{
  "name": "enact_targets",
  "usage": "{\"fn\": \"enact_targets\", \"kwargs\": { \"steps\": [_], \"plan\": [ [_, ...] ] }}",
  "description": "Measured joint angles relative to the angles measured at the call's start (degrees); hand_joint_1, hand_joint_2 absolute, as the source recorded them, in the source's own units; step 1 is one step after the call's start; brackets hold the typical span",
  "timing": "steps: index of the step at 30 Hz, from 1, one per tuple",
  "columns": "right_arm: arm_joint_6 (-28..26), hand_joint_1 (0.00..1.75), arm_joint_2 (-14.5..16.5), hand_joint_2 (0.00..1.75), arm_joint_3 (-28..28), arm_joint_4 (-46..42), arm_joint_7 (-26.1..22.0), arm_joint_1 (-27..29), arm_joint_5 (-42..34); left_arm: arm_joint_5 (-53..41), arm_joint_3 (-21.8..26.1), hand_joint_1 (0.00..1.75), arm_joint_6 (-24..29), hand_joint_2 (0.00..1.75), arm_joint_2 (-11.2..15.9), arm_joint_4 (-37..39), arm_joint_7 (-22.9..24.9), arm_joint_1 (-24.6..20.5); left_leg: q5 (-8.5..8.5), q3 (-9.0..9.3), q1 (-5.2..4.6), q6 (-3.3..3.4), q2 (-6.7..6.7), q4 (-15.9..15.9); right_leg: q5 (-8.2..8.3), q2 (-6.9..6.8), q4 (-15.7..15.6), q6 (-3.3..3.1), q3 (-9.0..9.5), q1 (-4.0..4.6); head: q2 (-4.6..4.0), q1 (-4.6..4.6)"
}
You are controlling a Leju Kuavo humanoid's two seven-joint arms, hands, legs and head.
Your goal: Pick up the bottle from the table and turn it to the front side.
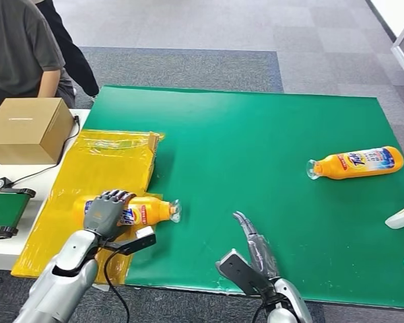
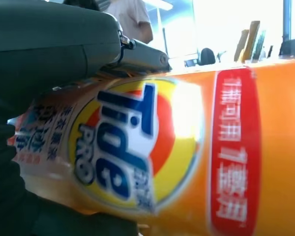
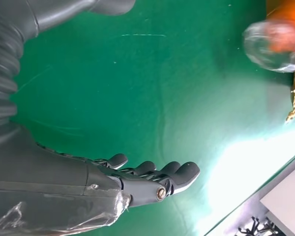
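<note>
Bottle (image 1: pixel 139 212), glossy orange plastic, clear cap, gripped by left hand (image 1: pixel 104 213)

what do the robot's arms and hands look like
Both arms are silver metal with smooth rounded shells. The left hand and right hand are dark grey with slim segmented fingers. A grey ribbed cover wraps the right wrist. A black cable loops below a black bracket at the left wrist.
</note>
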Motion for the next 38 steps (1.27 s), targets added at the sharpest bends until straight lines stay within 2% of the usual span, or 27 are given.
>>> {"fn": "enact_targets", "kwargs": {
  "steps": [6,11,16,20,23,25,30,32,35,38],
  "plan": [
    [0.11,0.00,-0.03,1.75,-0.10,0.01,-0.38,-0.02,-0.76,2.00,-1.34,0.00,2.34,1.75,0.86,3.14,-1.47,-1.70,0.00,0.00,0.00,0.05,-0.01,0.00,-0.03,-0.02,0.00,0.03,0.05,-0.01,0.01,0.01],
    [-0.20,0.00,-0.20,1.75,-0.56,-0.16,-0.38,0.72,-1.22,8.35,-0.81,0.00,6.31,1.75,1.00,1.54,-4.20,-0.09,0.00,-0.03,0.00,0.06,-0.01,0.00,-0.03,-0.02,0.00,0.03,0.02,0.00,0.01,0.00],
    [-1.63,0.00,-0.61,1.75,-0.91,-0.95,-0.28,2.29,-2.25,23.15,3.12,0.00,16.60,1.75,-0.88,-7.39,-13.53,5.42,-0.08,-0.09,-0.01,0.10,0.01,0.00,-0.09,-0.02,-0.03,0.06,-0.02,-0.02,0.01,0.01],
    [-3.41,0.00,-0.86,1.75,-0.95,-0.98,-0.39,2.98,-3.20,37.06,5.96,0.00,18.39,1.75,-3.39,-13.75,-23.42,9.52,-0.14,-0.11,-0.01,0.10,0.01,0.00,-0.14,-0.02,-0.05,0.06,-0.03,-0.02,0.01,-0.01],
    [-4.97,0.00,-0.96,1.75,-0.96,-0.99,-0.49,3.37,-3.93,48.39,7.76,0.00,15.13,1.75,-5.57,-17.35,-30.46,12.22,-0.15,-0.11,-0.01,0.11,0.01,0.00,-0.17,-0.02,-0.06,0.07,-0.03,-0.02,0.01,0.01],
    [-6.18,0.00,-1.00,1.75,-0.99,-1.17,-0.67,3.91,-4.38,53.73,8.65,0.00,12.12,1.75,-6.92,-18.97,-32.49,13.82,-0.16,-0.11,-0.01,0.12,0.01,0.00,-0.17,-0.02,-0.06,0.08,-0.03,-0.02,0.02,0.01],
    [-11.32,0.00,-1.19,1.75,-2.17,-3.80,-3.41,6.76,-6.92,67.99,10.73,0.00,0.09,1.75,-10.58,-20.50,-33.04,16.89,-0.19,-0.11,-0.01,0.13,0.00,0.00,-0.18,-0.03,-0.07,0.09,-0.03,-0.03,0.01,-0.01],
    [-12.28,0.00,-1.28,1.75,-3.30,-5.35,-5.25,8.31,-9.05,70.92,11.73,0.00,-4.46,1.75,-12.15,-20.44,-33.04,17.67,-0.22,-0.11,-0.02,0.17,0.00,0.01,-0.20,-0.03,-0.08,0.11,-0.02,-0.03,0.01,0.00],
    [-12.09,0.00,-1.33,1.75,-5.53,-7.65,-8.76,10.56,-13.05,71.26,12.57,0.00,-7.51,1.75,-14.13,-20.06,-33.04,18.25,-0.26,-0.11,-0.03,0.20,0.00,0.01,-0.21,-0.03,-0.09,0.13,-0.01,-0.04,0.00,0.01],
    [-11.09,0.00,-1.33,1.75,-7.86,-9.42,-11.48,12.22,-15.27,71.28,12.88,0.00,-8.40,1.75,-15.37,-19.72,-33.04,18.46,-0.27,-0.11,-0.03,0.20,0.00,0.01,-0.21,-0.03,-0.10,0.14,0.00,-0.05,0.00,0.01]
  ]
}}
